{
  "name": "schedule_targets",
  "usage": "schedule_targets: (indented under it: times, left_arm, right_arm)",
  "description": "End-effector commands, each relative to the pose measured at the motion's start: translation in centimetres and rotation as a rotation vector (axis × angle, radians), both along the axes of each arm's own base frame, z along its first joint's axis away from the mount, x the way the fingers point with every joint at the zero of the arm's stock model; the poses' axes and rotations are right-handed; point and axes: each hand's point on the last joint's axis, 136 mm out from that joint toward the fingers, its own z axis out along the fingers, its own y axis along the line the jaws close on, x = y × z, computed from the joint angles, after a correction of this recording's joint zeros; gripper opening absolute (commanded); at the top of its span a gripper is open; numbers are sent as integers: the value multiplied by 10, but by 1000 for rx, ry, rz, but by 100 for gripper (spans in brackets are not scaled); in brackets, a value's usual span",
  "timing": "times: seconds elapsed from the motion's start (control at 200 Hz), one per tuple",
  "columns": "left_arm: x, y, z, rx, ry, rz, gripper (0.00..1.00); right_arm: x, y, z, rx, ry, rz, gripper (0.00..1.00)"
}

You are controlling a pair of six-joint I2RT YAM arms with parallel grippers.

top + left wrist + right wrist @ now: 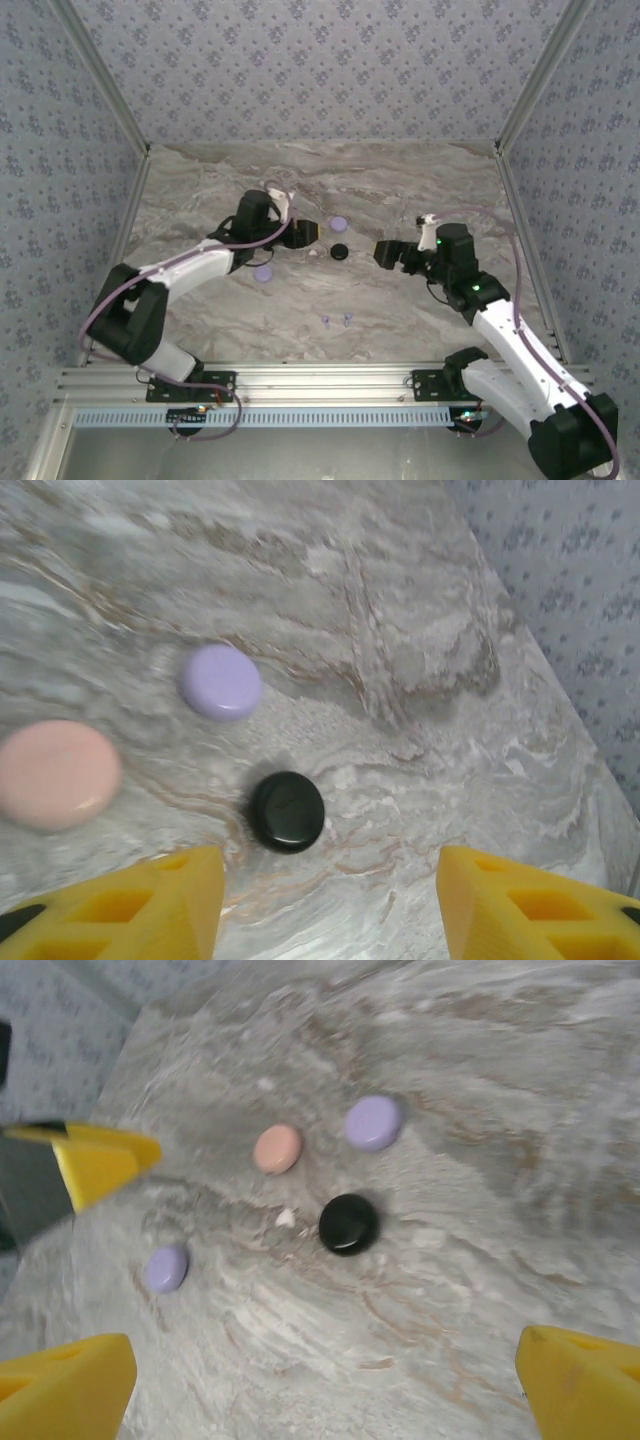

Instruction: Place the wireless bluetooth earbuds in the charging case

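Where bare toward the near edge of the table [430, 300], two lavender earbuds [326, 320], well apart from the round cases [339, 222]. Left gripper [306, 236] parted, empty, by black case [340, 251]; right gripper [383, 252] spread wide, empty, free marble around.

Black case [286, 811] glossy plastic; lavender case [221, 681] smooth, satin; tabletop [420, 600] marble-patterned, matt.

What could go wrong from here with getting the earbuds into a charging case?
1. The round cases, such as the black case, all look shut, so nothing can go in until one is opened.
2. It lies close to the lavender case and the pink case; the open left gripper might knock one.
3. The lavender earbuds are tiny and may slip.
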Motion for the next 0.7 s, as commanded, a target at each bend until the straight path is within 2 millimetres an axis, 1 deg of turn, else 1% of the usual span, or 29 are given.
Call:
schedule_targets:
  times: [0.0, 0.135, 0.185, 0.22, 0.28, 0.33, 0.34, 0.355, 0.37, 0.415, 0.435, 0.485, 0.51, 0.52, 0.565, 0.605, 0.635, 0.66, 0.695]
  left_arm:
    - [-1, 39, -4, 27, 9, 91, 60]
    - [0, 88, -1, -7, 19, 229, 67]
    - [-1, 107, -3, -18, 29, 289, 70]
    - [-2, 120, -4, -28, 36, 327, 72]
    - [-4, 141, -8, -41, 52, 393, 75]
    - [-7, 157, -10, -48, 64, 445, 77]
    - [-8, 160, -11, -49, 66, 455, 77]
    - [-9, 164, -11, -51, 70, 469, 78]
    - [-10, 169, -12, -52, 73, 486, 79]
    - [-13, 180, -14, -57, 79, 528, 81]
    - [-15, 185, -15, -58, 81, 545, 81]
    - [-19, 197, -16, -58, 81, 592, 85]
    - [-21, 203, -17, -54, 80, 616, 87]
    - [-22, 205, -17, -53, 80, 625, 87]
    - [-25, 214, -18, -45, 76, 666, 90]
    - [-28, 222, -18, -39, 70, 699, 93]
    - [-31, 227, -18, -38, 67, 716, 94]
    - [-33, 230, -18, -36, 65, 730, 95]
    - [-35, 234, -18, -34, 63, 746, 96]
  right_arm:
    - [3, 30, 6, -127, -135, 124, 100]
    - [-12, 89, -1, -344, -281, 421, 100]
    - [-20, 111, -7, -450, -352, 558, 100]
    - [-25, 125, -15, -531, -400, 661, 100]
    - [-30, 144, -25, -638, -469, 808, 100]
    - [-31, 157, -33, -684, -498, 923, 100]
    - [-32, 160, -31, -688, -512, 945, 100]
    - [-32, 163, -37, -700, -509, 984, 100]
    - [-31, 167, -36, -706, -524, 1008, 100]
    - [-29, 177, -43, -733, -535, 1096, 100]
    - [-29, 181, -49, -741, -531, 1139, 100]
    - [-24, 194, -54, -755, -543, 1204, 100]
    - [-22, 199, -64, -764, -532, 1242, 100]
    - [-19, 204, -58, -761, -553, 1246, 100]
    - [-12, 216, -64, -767, -562, 1289, 100]
    - [-8, 225, -75, -770, -557, 1325, 100]
    - [-6, 232, -78, -764, -565, 1348, 100]
    - [-4, 237, -86, -759, -554, 1370, 100]
    - [-2, 245, -90, -748, -558, 1393, 100]
